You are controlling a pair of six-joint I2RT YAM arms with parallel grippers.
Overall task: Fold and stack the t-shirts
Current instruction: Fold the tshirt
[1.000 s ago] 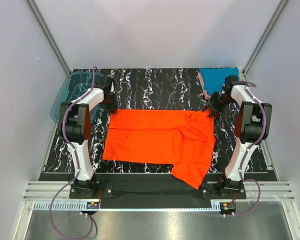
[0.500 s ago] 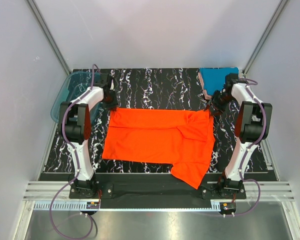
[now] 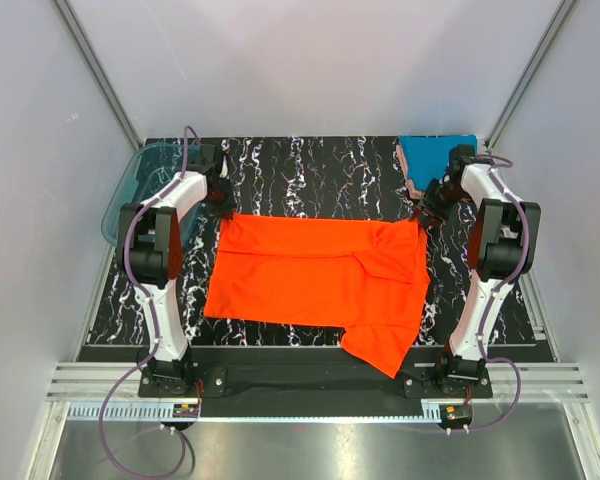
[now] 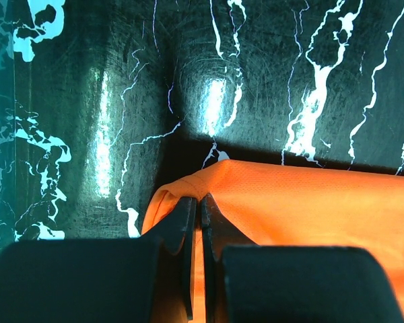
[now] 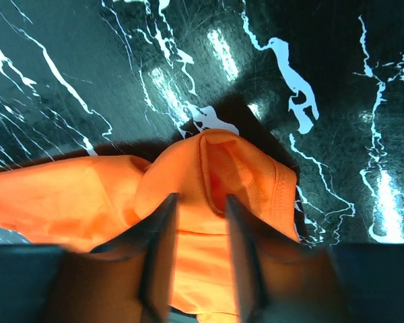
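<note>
Folding is barely under way: my left gripper (image 4: 196, 202) clamps the orange shirt's (image 3: 310, 275) far left corner and my right gripper is closing on the far right one, while the blue shirt (image 3: 430, 155) sits folded.

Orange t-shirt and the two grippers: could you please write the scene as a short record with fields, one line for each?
shirt in work: orange t-shirt, spread mostly flat on the table, one part trailing toward the near edge
left gripper: pinches the shirt's far left corner, fingers almost together
right gripper: fingers around a bunched fold at the shirt's far right corner
folded already: teal folded t-shirt, at the table's far right corner
other: translucent tub, at the far left edge
</note>
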